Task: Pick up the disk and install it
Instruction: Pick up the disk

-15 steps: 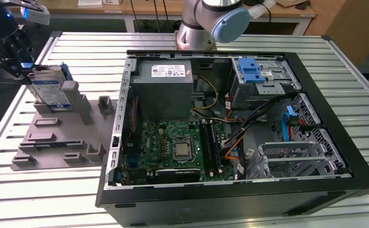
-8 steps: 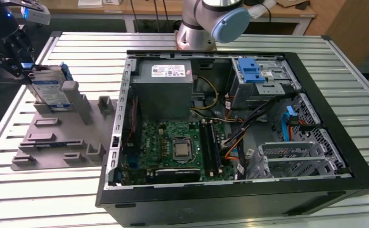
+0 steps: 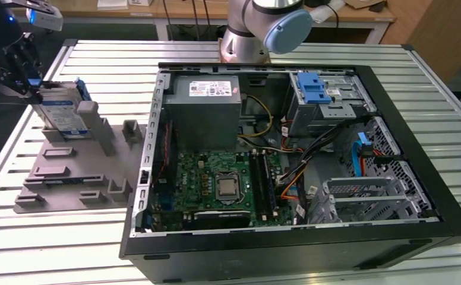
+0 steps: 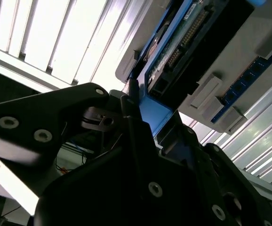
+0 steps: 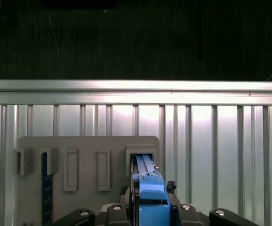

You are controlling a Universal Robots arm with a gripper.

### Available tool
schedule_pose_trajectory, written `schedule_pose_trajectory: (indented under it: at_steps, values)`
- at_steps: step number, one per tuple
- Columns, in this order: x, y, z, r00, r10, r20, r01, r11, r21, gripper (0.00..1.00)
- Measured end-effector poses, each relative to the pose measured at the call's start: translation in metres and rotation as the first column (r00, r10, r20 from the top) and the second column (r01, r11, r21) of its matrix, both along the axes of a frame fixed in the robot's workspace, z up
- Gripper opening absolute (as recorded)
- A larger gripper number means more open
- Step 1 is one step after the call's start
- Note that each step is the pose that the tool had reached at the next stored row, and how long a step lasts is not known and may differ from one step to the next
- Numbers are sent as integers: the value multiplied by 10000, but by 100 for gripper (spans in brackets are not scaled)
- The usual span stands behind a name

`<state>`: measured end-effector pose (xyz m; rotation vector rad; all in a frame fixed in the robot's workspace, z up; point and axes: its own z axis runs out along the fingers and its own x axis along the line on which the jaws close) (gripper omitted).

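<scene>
Currently the disk (image 3: 60, 114) stands on edge in a slot of the grey holder (image 3: 72, 172) on the counter (image 3: 95, 53) — beside the open computer case (image 3: 294, 252) — so its blue carrier frame (image 5: 148, 200) is free above, and the jaws look clamped on that frame.

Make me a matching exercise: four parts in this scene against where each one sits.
1 disk
2 motherboard
3 grey box
4 blue latch

A on the silver cage
B upright in the grey holder, outside the case
C green, flat inside the case
D inside the case, white sticker on top

Pairs: 1-B, 2-C, 3-D, 4-A
</scene>
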<state>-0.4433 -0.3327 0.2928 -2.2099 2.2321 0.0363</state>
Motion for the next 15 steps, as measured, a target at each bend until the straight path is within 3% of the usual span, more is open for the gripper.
schedule_pose_trajectory:
  at_steps: [2,15]
  values:
    - [0,0,0,10000,0,0,0,10000,1,36]
    - [0,0,2,10000,-2,3,2,10000,3,36]
